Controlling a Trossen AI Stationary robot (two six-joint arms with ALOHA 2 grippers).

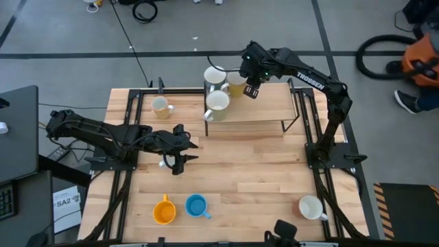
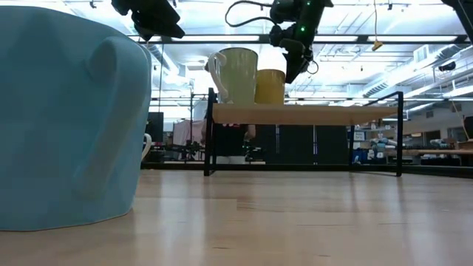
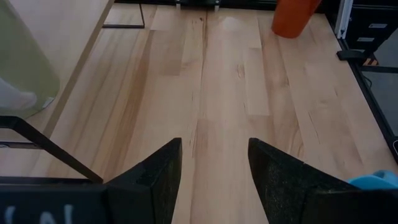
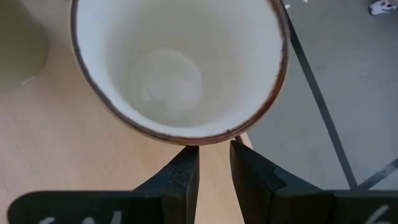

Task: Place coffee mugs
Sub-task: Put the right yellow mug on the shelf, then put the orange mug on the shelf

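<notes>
A wooden shelf [image 1: 264, 110] on black legs stands at the table's far middle and holds three mugs: a white one [image 1: 215, 75], a white one [image 1: 217, 103] and a yellowish one with a brown rim [image 1: 235, 84] [image 4: 180, 68]. My right gripper [image 1: 251, 89] [image 4: 214, 165] hangs just beside the yellowish mug at the shelf's far edge, its fingers a narrow gap apart with only wood showing between them. My left gripper [image 1: 180, 161] [image 3: 214, 168] is open and empty over the table's left middle. The orange mug [image 1: 163, 210], the blue mug [image 1: 197, 206], a white mug [image 1: 312, 207] and a cream mug [image 1: 162, 106] stand on the table.
The shelf's black legs [image 2: 209, 133] and the frame rails [image 1: 302, 110] stand around the far middle. The blue mug fills the low view's left [image 2: 66, 118]. Bare wood lies between my left gripper and the near mugs. A monitor [image 1: 17, 130] stands left of the table.
</notes>
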